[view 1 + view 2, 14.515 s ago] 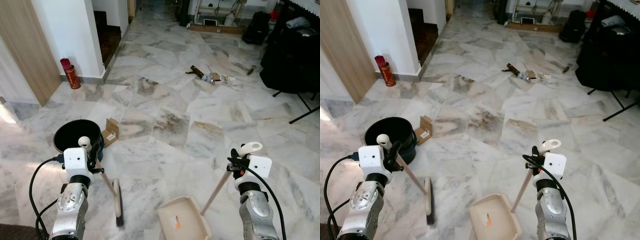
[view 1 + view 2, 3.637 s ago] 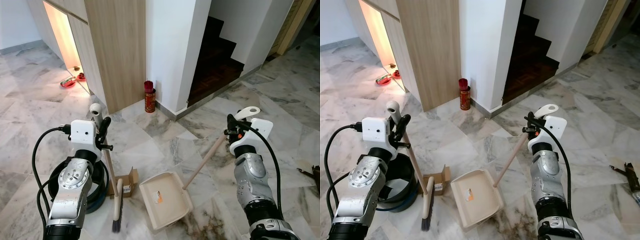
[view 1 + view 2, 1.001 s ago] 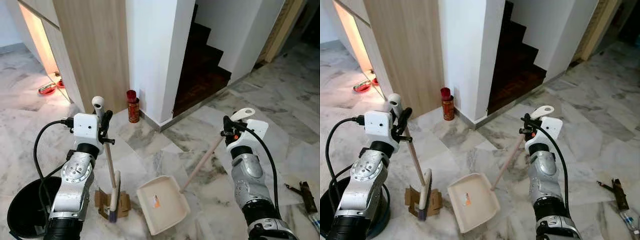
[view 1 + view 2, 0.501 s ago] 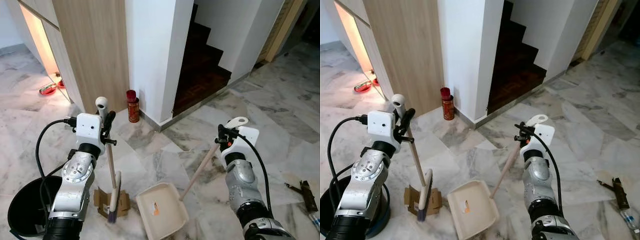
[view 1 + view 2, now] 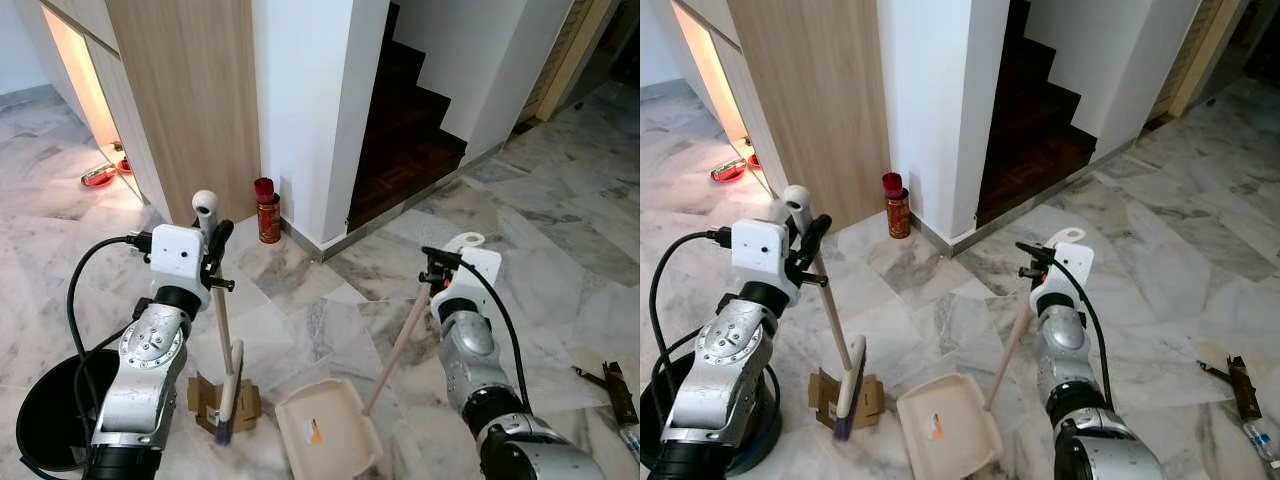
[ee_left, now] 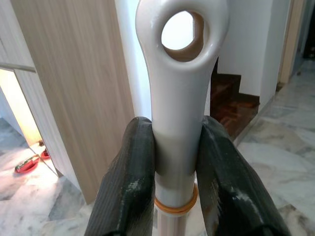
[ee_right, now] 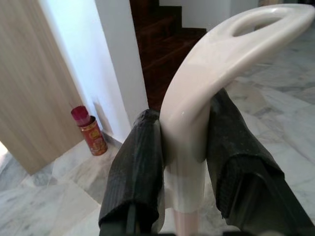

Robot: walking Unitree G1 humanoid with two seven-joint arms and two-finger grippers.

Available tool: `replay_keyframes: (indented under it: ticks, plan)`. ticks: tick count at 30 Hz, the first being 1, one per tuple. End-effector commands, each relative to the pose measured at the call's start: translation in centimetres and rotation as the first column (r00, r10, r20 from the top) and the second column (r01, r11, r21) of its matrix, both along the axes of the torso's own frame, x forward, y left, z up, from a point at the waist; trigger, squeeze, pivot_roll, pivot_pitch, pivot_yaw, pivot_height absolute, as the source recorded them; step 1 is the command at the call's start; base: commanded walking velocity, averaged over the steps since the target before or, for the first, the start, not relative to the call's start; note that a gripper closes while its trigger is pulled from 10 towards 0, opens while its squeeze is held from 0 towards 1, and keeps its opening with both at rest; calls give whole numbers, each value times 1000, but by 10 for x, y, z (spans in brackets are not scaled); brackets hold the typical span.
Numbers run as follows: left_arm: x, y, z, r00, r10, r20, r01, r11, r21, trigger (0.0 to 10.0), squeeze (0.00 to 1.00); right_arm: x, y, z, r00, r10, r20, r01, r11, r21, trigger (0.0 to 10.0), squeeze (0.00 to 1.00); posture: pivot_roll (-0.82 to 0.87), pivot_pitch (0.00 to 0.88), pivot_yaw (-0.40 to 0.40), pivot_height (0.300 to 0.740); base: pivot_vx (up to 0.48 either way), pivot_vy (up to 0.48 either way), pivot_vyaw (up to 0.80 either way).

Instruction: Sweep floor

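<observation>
Clamping the white tip of the broom (image 5: 226, 352) just under its hanging hole, the left claw (image 6: 174, 162) has both black fingers (image 6: 129, 182) pressed against the handle. The right claw (image 7: 183, 162) is closed on the curved cream grip of the dustpan (image 5: 327, 432), whose pan rests on the marble floor (image 5: 560, 240) between the arms. Broom bristles sit on a flattened cardboard box (image 5: 210, 400), covering its middle, just left of the pan. A black bin (image 5: 45, 420) is cut off at the lower left edge and partly hidden by the left arm. The eye views show dark debris (image 5: 612, 380) on the floor at far right, too small to identify. A red canister (image 7: 90, 132) stands at the foot of the white wall beside the dark stairs.
</observation>
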State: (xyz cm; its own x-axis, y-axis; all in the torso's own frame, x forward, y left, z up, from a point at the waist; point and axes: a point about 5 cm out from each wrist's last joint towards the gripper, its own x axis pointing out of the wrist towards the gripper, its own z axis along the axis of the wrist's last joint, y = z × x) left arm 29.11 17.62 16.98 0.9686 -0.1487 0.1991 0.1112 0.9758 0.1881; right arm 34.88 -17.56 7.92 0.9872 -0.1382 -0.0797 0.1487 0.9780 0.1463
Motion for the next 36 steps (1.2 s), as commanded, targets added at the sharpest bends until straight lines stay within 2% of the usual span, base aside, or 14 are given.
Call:
replay_keyframes:
  ticks: [1, 5, 7, 9, 11, 14, 15, 22, 26, 27, 36]
  plan:
    - [-4, 6, 14, 999, 6, 44, -7, 1000, 16, 10000, 0, 5, -5, 9, 999, -39, 33, 39, 999, 21, 10000, 0, 108, 0, -87, 740, 0, 0, 0]
    - [-7, 10, 17, 999, 20, 48, -20, 1000, 12, 10000, 0, 6, -8, 9, 997, -68, 25, 67, 997, 36, 10000, 0, 117, 0, -91, 740, 0, 0, 0]
    - [-9, 10, 18, 999, 20, 47, -20, 1000, 10, 10000, 0, 8, -7, 10, 998, -69, 12, 69, 998, -7, 10000, 0, 121, 0, -93, 740, 0, 0, 0]
    - [-11, 9, 18, 999, 20, 41, -20, 1000, 9, 10000, 0, 9, -5, 15, 997, -62, 41, 64, 997, -41, 10000, 0, 120, 0, -93, 740, 0, 0, 0]
    - [-15, 7, 16, 999, 16, 29, -16, 1000, 4, 10000, 0, 10, -4, 18, 993, -109, 50, 114, 985, -129, 10000, 0, 119, 0, -94, 740, 0, 0, 0]
    - [-18, 4, 15, 1000, 9, 19, -9, 1000, 1, 10000, 0, 10, -4, 21, 987, -136, 84, 148, 974, -169, 10000, 0, 121, 0, -93, 740, 0, 0, 0]
    - [-20, 3, 15, 1000, 8, 16, -8, 1000, 0, 10000, 0, 8, -4, 19, 983, -165, 78, 176, 971, -159, 10000, 0, 125, 0, -95, 740, 0, 0, 0]
    - [-26, 8, 21, 1000, 14, 14, -14, 1000, 11, 10000, 0, 5, -3, 9, 982, -186, 18, 187, 971, -151, 10000, 0, 144, 19, -96, 740, 0, 0, 0]
    - [-29, 10, 22, 1000, 17, 13, -17, 1000, 14, 10000, 0, 5, 0, 6, 985, -174, -6, 173, 981, -90, 10000, 0, 151, 30, -97, 740, 0, 0, 0]
    - [-31, 11, 24, 1000, 24, 11, -24, 1000, 5, 10000, 0, 5, 0, 5, 978, -207, -14, 206, 977, -51, 10000, 0, 152, 36, -98, 740, 0, 0, 0]
    - [-41, 16, 39, 999, 40, 19, -39, 999, -37, 10000, 0, -3, 1, -2, 960, -280, -11, 279, 959, -42, 10000, 0, 190, 66, -112, 740, 0, 0, 0]
